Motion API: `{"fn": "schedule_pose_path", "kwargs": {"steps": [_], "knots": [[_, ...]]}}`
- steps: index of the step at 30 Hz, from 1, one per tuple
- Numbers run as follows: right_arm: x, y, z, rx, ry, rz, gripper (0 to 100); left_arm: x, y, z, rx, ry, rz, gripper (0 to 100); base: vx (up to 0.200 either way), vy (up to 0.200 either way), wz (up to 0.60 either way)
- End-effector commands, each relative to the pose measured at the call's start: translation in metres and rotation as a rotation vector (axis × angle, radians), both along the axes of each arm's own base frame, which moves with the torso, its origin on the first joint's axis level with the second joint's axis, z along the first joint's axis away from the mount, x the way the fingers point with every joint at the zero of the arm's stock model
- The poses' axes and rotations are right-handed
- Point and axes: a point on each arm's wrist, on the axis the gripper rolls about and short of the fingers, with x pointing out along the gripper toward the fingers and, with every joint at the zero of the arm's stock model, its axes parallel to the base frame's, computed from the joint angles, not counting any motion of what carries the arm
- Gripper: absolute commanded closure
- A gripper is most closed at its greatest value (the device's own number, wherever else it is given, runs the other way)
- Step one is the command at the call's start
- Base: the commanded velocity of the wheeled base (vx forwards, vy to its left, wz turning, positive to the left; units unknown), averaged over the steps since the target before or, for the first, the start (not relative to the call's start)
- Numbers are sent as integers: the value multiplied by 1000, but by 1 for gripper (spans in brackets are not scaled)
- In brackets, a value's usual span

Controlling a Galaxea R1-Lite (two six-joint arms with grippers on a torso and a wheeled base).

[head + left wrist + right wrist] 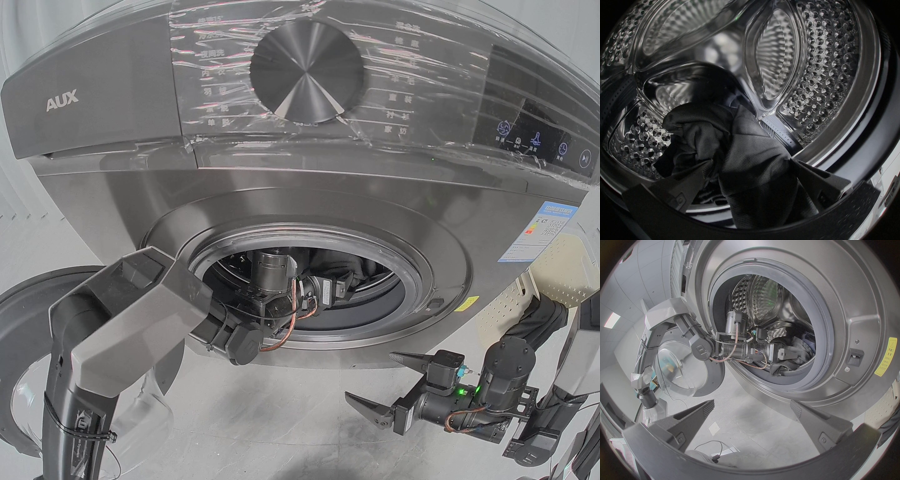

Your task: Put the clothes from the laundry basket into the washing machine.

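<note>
the left gripper (750, 161) sits inside the drum (825, 62), its fingers (690, 182) spread wide with a dark garment (750, 147) bunched between them and touching both tips. whether the tips actually press it is hard to tell, and the lower folds of the cloth drop out of sight behind the gripper's body. the garment lies low at the front of the drum, just inside the grey door seal (826, 333). in the head view the fingers are hidden past the rim of the washing machine (300, 200), with the wrist and its copper cable in the opening. the right gripper (370, 377) hangs outside, below and to the right of the opening, jaws wide apart and holding nothing. the round door (19, 325) stands swung open on the left, partly cut off. at the right edge the cream laundry basket (562, 269) is partly out of frame, a dark cloth (540, 319) draped over its rim.
</note>
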Motion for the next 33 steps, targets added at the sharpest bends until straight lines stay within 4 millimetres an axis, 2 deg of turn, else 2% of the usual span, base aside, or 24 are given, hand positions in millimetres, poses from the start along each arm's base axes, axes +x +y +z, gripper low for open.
{"fn": "schedule_pose_path", "kwargs": {"steps": [1,9,11,14,20,27,28,33], "knots": [[2,2,2,8,-8,0,0,21,0,-18,7,18,23,100,0,0,0],[3,4,3,15,-16,4,0,57,0,-16,-58,-61,140,100,0,0,0],[4,4,3,16,-17,0,0,73,2,-3,-128,-123,196,100,0,0,0],[4,4,3,18,-18,-1,0,81,3,16,-189,-182,218,100,0,0,0],[5,5,4,19,-20,-1,0,85,1,38,-240,-245,223,100,0,0,0],[5,4,4,22,-23,-3,0,84,0,23,-225,-226,222,100,0,0,0],[5,4,4,22,-23,-3,0,84,0,23,-225,-226,222,0,0,0,0],[5,4,5,24,-25,-3,0,62,-10,29,-193,-188,187,0,0,0,0]]}}
